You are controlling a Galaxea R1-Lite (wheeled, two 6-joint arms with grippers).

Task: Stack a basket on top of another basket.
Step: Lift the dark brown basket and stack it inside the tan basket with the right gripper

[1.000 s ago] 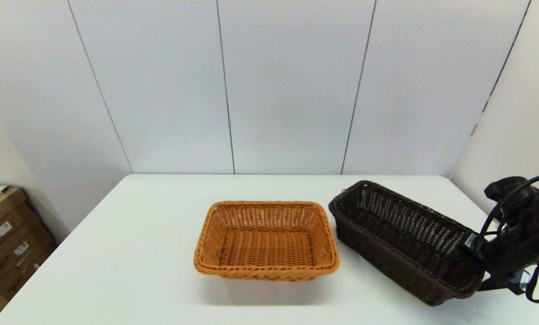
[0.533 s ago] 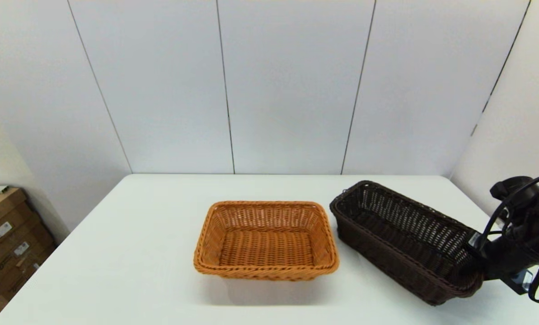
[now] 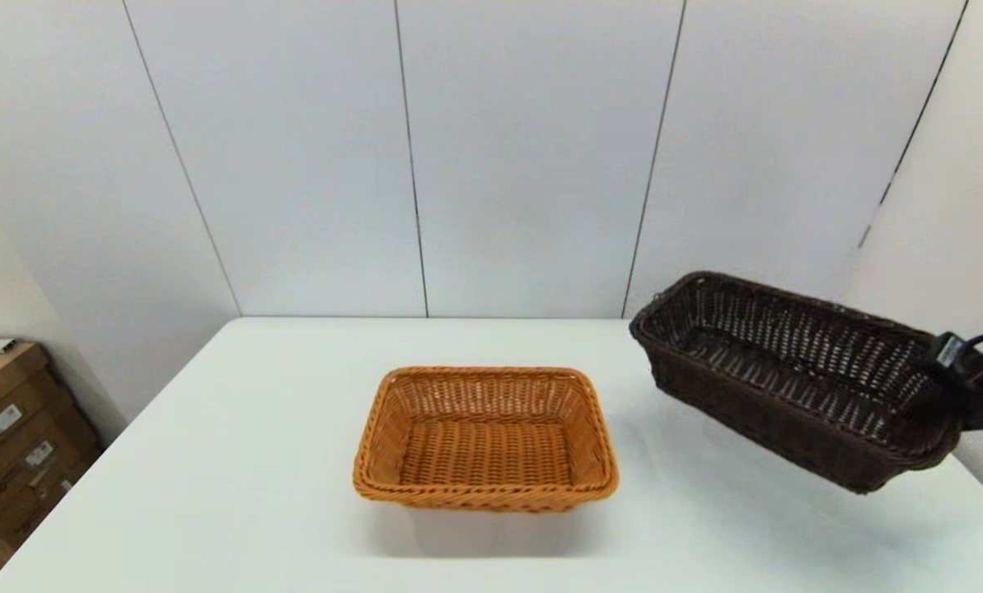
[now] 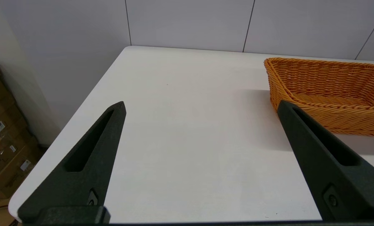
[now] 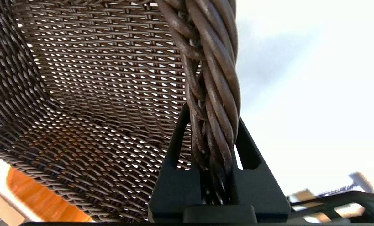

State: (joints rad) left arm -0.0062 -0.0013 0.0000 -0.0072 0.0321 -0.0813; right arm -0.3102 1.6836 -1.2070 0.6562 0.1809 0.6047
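Here, your right gripper (image 5: 213, 131) is clamped on the braided rim at one short end of the dark brown basket (image 3: 796, 379), which hangs clear of the white table (image 3: 236, 461) at its right side, well apart from the orange-tan basket (image 3: 484, 436) at centre. To do the carry well, keep the load level, since it's held by one end only and the far end tips slightly; bring it over the tan basket w/ long sides lined up, then lower until the bases nest before letting go. Your left gripper (image 4: 202, 108), fingers spread wide apart, hovers over the table's left part, empty. Count: 2 baskets, 1 dark, 1 tan; 2 grippers; 1 table.
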